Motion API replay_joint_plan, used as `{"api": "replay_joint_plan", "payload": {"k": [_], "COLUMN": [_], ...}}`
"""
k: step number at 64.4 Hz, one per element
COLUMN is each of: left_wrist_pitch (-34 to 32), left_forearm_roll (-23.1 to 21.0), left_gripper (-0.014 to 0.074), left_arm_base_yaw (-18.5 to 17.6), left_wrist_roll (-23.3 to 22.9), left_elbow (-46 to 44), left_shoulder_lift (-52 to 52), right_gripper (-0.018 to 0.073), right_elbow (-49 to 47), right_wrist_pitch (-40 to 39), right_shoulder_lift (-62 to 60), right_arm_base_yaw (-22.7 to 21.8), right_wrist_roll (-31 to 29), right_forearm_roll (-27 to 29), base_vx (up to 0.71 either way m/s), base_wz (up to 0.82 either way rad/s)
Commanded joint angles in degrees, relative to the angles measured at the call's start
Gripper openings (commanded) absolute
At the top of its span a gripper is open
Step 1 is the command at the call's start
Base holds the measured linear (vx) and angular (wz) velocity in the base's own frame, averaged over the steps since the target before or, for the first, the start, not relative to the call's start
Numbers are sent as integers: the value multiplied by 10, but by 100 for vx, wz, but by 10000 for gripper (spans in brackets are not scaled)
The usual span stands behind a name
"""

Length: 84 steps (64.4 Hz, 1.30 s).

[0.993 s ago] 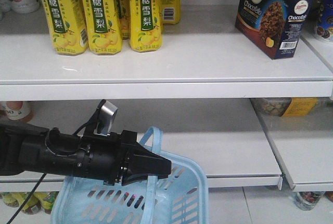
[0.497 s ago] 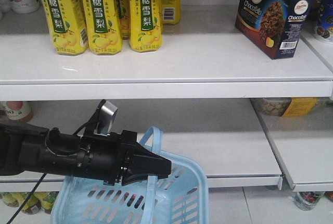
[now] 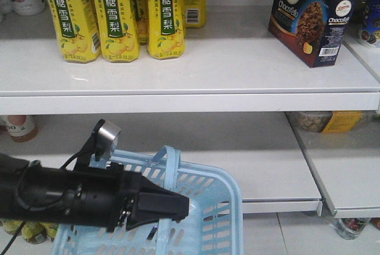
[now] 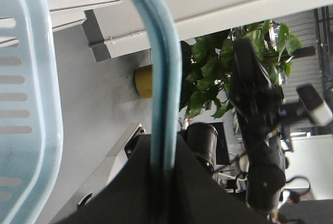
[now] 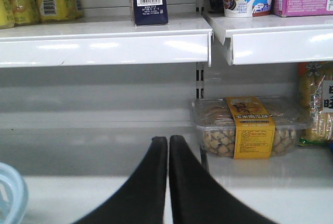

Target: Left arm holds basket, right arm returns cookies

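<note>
Below the shelf, left gripper (image 3: 157, 207) is clamping the basket (image 3: 228, 207) handle; right gripper (image 5: 168, 146), fingers pressed together, is idling; cookies (image 3: 312, 18), set back from the edge, look stable.

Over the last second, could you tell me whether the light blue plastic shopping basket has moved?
Yes. The light blue plastic basket has risen, its rim now nearer the white lower shelf.

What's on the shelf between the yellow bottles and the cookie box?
Nothing. In the front view, the white shelf is bare between the yellow bottles and the cookie box.
</note>
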Motion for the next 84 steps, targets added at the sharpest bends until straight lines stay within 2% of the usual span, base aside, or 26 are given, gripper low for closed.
{"api": "replay_joint_plan", "payload": {"k": [1, 15, 19, 35, 59, 65, 71, 76, 80, 84], "left_wrist_pitch": [-2, -59, -86, -172, -311, -347, -374, -380, -379, -379], "left_forearm_roll": [-45, -38, -24, 193, 407, 471, 560, 635, 700, 747], "left_gripper": [-6, -6, -6, -6, -6, -6, -6, -6, -6, -6], "left_arm_base_yaw": [-20, -33, -33, -33, -33, -33, -33, -33, -33, -33], "left_wrist_roll": [8, 8, 8, 8, -6, -54, -144, -239, -332, -404], "left_elbow": [26, 115, 139, 184, 219, 219, 219, 219, 219, 220], "left_shoulder_lift": [-91, -242, -286, -424, -512, -539, -571, -592, -608, -617], "right_gripper": [-8, -8, -8, -8, -8, -8, -8, -8, -8, -8], "right_elbow": [-15, -15, -15, -15, -15, -15, -15, -15, -15, -15], "right_wrist_pitch": [-43, -43, -43, -43, -43, -43, -43, -43, -44, -44], "right_shoulder_lift": [-1, -1, -1, -1, -1, -1, -1, -1, -1, -1], "right_arm_base_yaw": [1, 1, 1, 1, 1, 1, 1, 1, 1, 1], "right_wrist_roll": [0, 0, 0, 0, 0, 0, 0, 0, 0, 0], "right_forearm_roll": [-4, -4, -4, -4, -4, -4, -4, -4, -4, -4], "base_vx": [0, 0, 0, 0, 0, 0, 0, 0, 0, 0], "base_wz": [0, 0, 0, 0, 0, 0, 0, 0, 0, 0]}}
